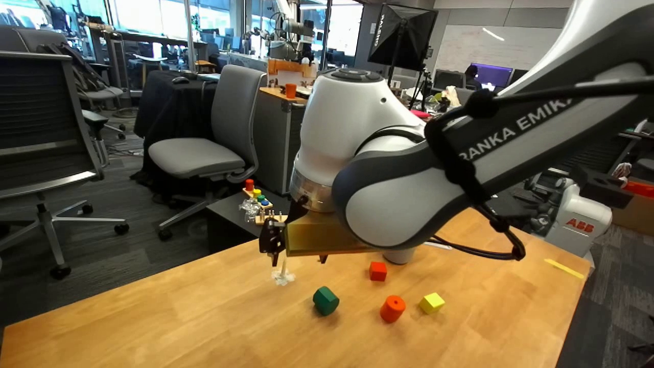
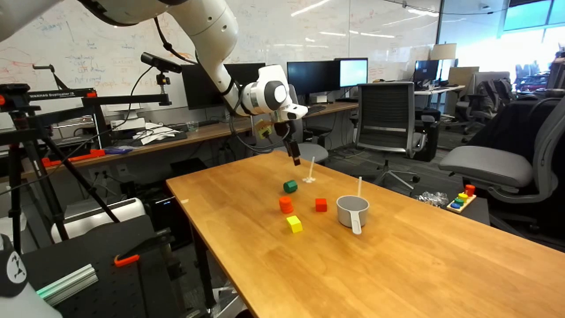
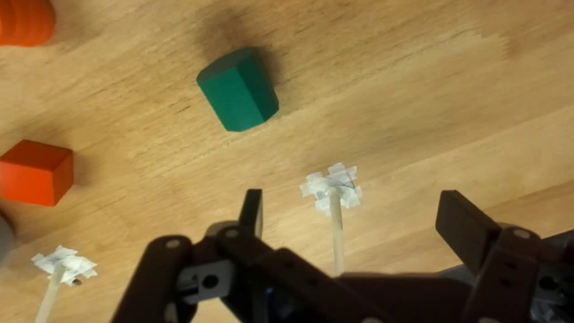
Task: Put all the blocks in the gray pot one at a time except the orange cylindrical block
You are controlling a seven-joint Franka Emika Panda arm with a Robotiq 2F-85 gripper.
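The hand (image 3: 350, 214) hangs above the table (image 2: 406, 265), its fingers (image 3: 464, 226) spread wide apart and holding nothing. In the wrist view a slim pale stick (image 3: 336, 229), taped to the table at its foot, shows in the gap between them; whether its top reaches the level of the fingertips cannot be told.

The dark green hexagonal block (image 3: 240, 92) is the nearest block to the hand. It lies on its side on the table, apart from the fingers and out ahead of them, almost straight up the wrist view from the fingertip at that view's left. The red cube (image 3: 38, 175) rests farther off, at the left edge of the same view.

The orange cylindrical block (image 1: 393, 309) stands on end in an exterior view, a hole in its top; the wrist view cuts it off at the upper left corner. The yellow cube (image 2: 294, 224) sits near it and, in both exterior views, lies farthest of the four from the hand.

The gray pot (image 2: 344, 217) stands upright on the table, well apart from the hand. In an exterior view it is near the red cube without touching it, and a second stick (image 2: 359, 187) rises behind its rim.
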